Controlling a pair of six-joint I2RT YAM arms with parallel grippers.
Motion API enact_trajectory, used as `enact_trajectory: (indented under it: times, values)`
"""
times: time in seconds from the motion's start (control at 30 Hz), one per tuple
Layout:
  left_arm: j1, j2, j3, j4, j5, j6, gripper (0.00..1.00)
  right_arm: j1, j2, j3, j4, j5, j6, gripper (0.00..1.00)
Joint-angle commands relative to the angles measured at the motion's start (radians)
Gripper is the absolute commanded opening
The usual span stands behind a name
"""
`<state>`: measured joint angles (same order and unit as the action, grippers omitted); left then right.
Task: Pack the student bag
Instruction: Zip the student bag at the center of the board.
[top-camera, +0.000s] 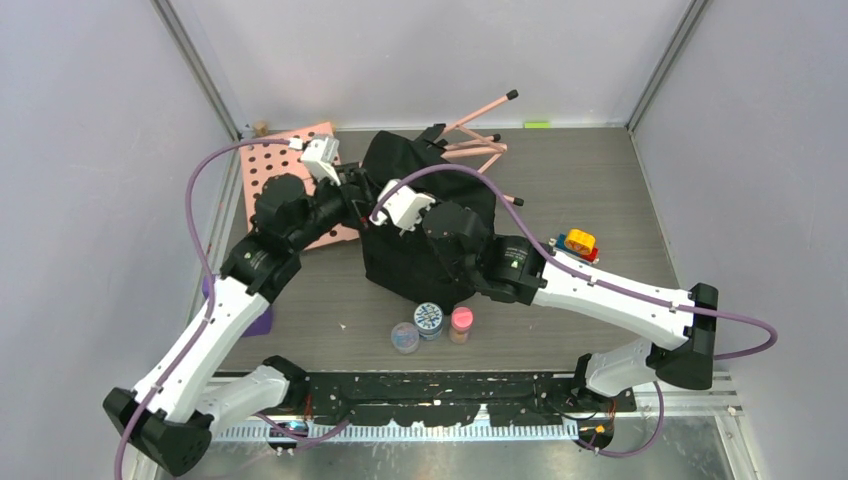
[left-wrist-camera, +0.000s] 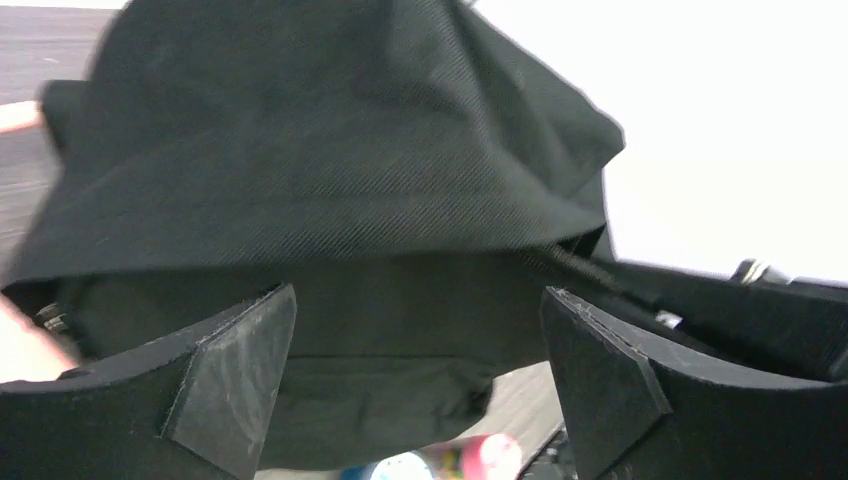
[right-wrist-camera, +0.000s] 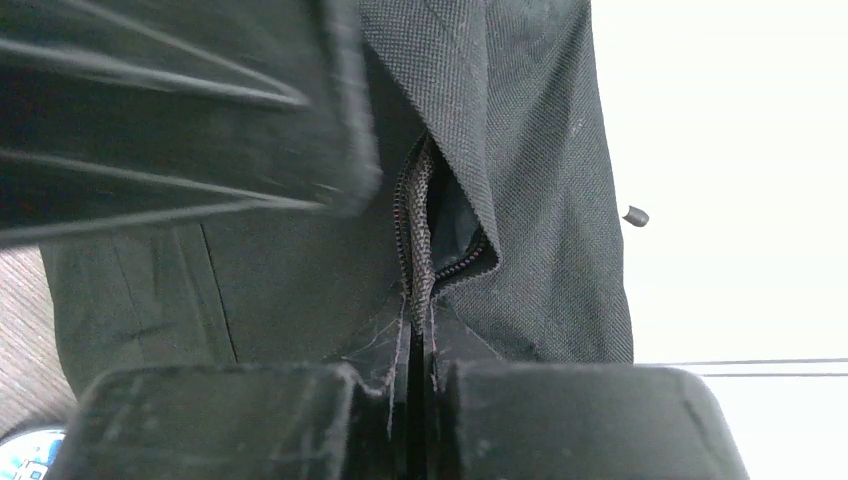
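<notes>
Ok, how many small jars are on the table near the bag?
3, side by side in front of the bag: pale blue jar left, patterned-lid jar middle, pink-lidded jar right. More may be hidden inside.

You had the black fabric backpack slumped at the centre of the frame, creased and bunched, its zip partly open.

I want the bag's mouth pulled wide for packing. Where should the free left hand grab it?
Probably the bag flap's hanging edge, from the left, opposite the right hand pinching the zipper seam; that thin drooping fold suits the open left hand.
</notes>
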<state>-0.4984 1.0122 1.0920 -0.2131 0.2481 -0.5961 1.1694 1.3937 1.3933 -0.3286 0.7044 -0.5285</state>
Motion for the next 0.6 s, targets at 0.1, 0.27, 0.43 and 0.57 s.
enact_trajectory:
  times: [0.1, 0.27, 0.43, 0.57]
  values:
    - [0.002, -0.202, -0.172, -0.079, -0.227, 0.343, 1.00, -0.052, -0.110, -0.023, 0.074, -0.006, 0.033, 0.00]
    - [0.025, -0.252, -0.364, 0.002, -0.371, 0.371, 0.97, -0.121, -0.169, -0.037, 0.058, -0.117, 0.103, 0.00]
    - [0.072, -0.196, -0.429, 0.106, -0.432, 0.335, 0.78, -0.148, -0.185, -0.044, 0.043, -0.156, 0.127, 0.01]
    - [0.120, -0.097, -0.423, 0.188, -0.378, 0.301, 0.65, -0.150, -0.185, -0.047, 0.038, -0.176, 0.141, 0.00]
